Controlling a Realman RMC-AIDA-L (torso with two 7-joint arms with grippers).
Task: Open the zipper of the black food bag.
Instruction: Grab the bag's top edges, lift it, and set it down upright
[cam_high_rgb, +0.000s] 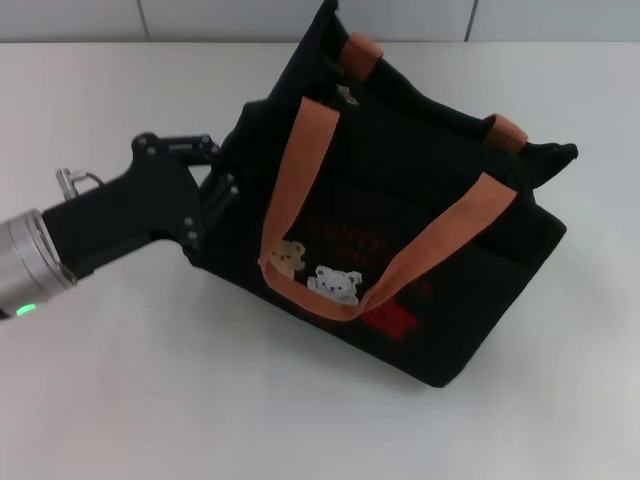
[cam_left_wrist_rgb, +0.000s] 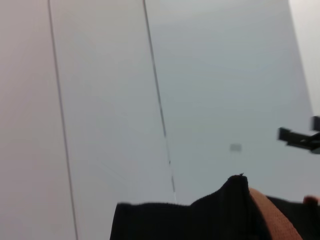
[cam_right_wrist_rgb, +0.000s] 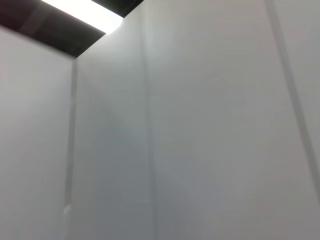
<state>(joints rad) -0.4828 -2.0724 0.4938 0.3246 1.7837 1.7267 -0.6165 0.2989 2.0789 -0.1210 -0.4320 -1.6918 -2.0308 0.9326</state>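
— Where is the left hand (cam_high_rgb: 215, 195)?
— Pressed against the black food bag (cam_high_rgb: 420, 250) on the white surface (cam_high_rgb: 150, 400); its spread is hidden.
— The wrist views?
— The left shows the bag's top edge; the right, wall and a ceiling light.

The left arm reaches in from the left of the head view, its silver wrist segment showing a small green light and leading into a black housing. The left tool (cam_high_rgb: 222, 185) is level and points to the right, its tip pressed against dark fabric, so the fingers cannot be made out. The right arm is out of the head view.
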